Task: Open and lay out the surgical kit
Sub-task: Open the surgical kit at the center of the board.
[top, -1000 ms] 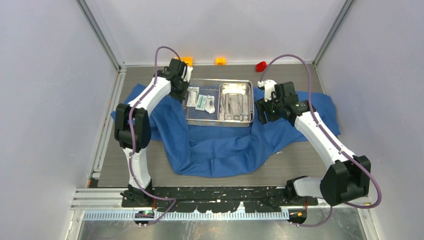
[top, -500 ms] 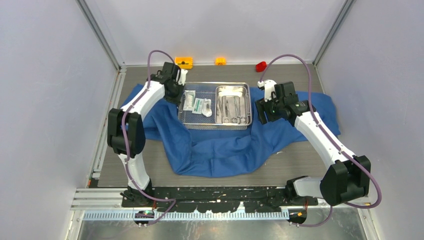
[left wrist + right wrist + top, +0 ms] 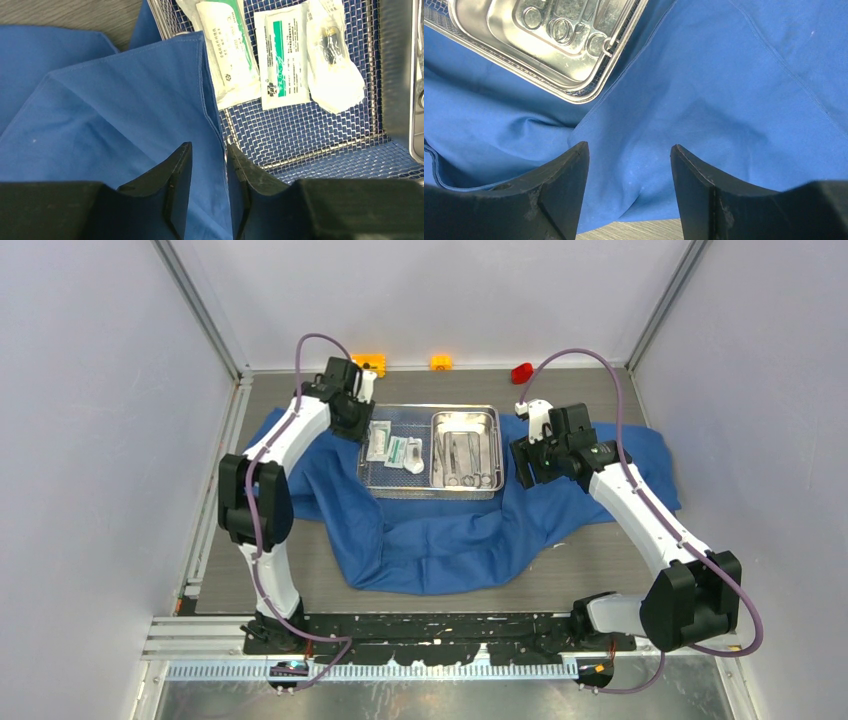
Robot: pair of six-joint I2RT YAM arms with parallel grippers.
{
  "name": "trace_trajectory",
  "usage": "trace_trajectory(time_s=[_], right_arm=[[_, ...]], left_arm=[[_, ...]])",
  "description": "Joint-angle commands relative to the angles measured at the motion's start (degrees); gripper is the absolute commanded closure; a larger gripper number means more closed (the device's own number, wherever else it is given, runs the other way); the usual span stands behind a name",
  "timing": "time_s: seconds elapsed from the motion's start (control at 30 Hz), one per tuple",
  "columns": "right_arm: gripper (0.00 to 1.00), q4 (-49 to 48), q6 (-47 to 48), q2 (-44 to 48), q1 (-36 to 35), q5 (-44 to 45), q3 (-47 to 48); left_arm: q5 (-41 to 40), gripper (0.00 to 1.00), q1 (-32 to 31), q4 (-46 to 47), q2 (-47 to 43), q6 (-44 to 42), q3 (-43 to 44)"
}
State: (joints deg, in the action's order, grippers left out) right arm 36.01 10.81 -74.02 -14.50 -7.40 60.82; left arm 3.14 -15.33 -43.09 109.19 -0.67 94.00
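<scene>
The wire-mesh basket (image 3: 395, 480) sits at the back edge of the blue cloth (image 3: 440, 540), which lies open and rumpled beneath it and spreads out from the basket on every side but the far one. The widest stretch of cloth lies on the side of the basket nearest the arm bases.

Inside the basket, the steel tray (image 3: 466, 416) fills the half toward the right arm. Slim metal instruments (image 3: 465, 455) lie in the tray, and their ring handles (image 3: 559, 27) show in the right wrist view. The other half of the basket holds three white packets (image 3: 395, 447) side by side on the mesh (image 3: 310, 135). Two are flat with green print and one is a clear pouch.

The left gripper (image 3: 352, 425) is at the basket's outer edge on the packet side. In the left wrist view its fingers (image 3: 209, 147) stand a little apart. A folded hem of the cloth (image 3: 115, 115) runs down through the narrow gap between them, just beside the basket rim. The fold looks loose rather than pinched.

The right gripper (image 3: 523, 465) is just beside the basket's opposite edge, on the tray side. Its fingers (image 3: 629, 147) are spread wide over smooth cloth (image 3: 734, 100) and nothing is between them. A corner of the tray (image 3: 499, 25) and the basket rim show just beyond its tips.

Beyond the basket's far edge, off the cloth, two orange blocks (image 3: 368, 362) (image 3: 441, 362) and a small red block (image 3: 521, 372) rest at the back of the table (image 3: 590, 570).
</scene>
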Motion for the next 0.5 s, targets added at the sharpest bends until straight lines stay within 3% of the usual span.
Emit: trace_trajectory(time_s=[0.0, 0.23, 0.47], right_arm=[[0.35, -1.73, 0.55, -0.28, 0.26, -0.69, 0.18], [0.35, -1.51, 0.57, -0.60, 0.24, -0.77, 0.18], [0.35, -1.38, 0.70, -0.98, 0.21, -0.94, 0.13]], left_arm=[[0.79, 0.65, 0.35, 0.89, 2.22, -0.39, 3.22], [1.61, 0.58, 0.39, -0.14, 5.92, 0.13, 6.67], [0.73, 0.67, 0.43, 0.18, 5.99, -0.04, 7.07]])
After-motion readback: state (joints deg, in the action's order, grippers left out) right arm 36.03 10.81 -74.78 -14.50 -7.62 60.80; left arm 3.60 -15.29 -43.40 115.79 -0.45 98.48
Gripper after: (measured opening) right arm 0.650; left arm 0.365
